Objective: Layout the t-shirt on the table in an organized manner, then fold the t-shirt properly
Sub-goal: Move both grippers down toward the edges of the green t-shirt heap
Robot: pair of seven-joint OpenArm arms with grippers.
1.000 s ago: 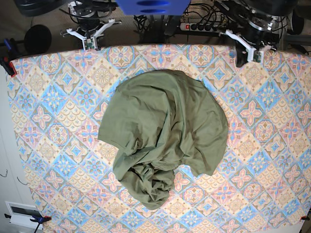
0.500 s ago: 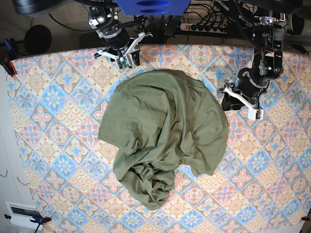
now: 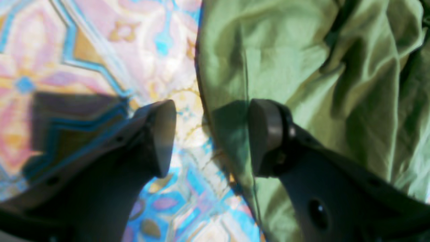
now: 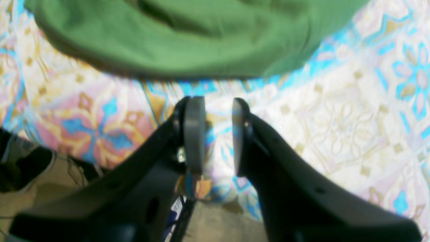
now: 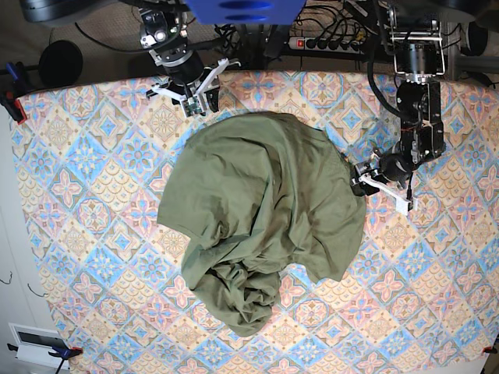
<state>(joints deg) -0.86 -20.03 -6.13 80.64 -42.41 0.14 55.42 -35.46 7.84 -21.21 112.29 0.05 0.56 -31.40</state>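
Note:
The olive-green t-shirt lies crumpled in a rounded heap in the middle of the patterned table, bunched thickest at its near end. My left gripper is low at the shirt's right edge. In the left wrist view it stands open, one finger over the table and the other over the shirt, with the cloth's edge between them. My right gripper hovers at the shirt's far-left edge. In the right wrist view it is open a little, with nothing between its fingers, just short of the shirt.
A power strip with cables lies behind the table's far edge. A black round object and clamps sit at the far left corner. A white box is off the near left corner.
Both arms came forward from the table's far edge to the shirt. The left gripper dropped to the shirt's right edge and opened about halfway. The right gripper opened slightly near the far-left edge.

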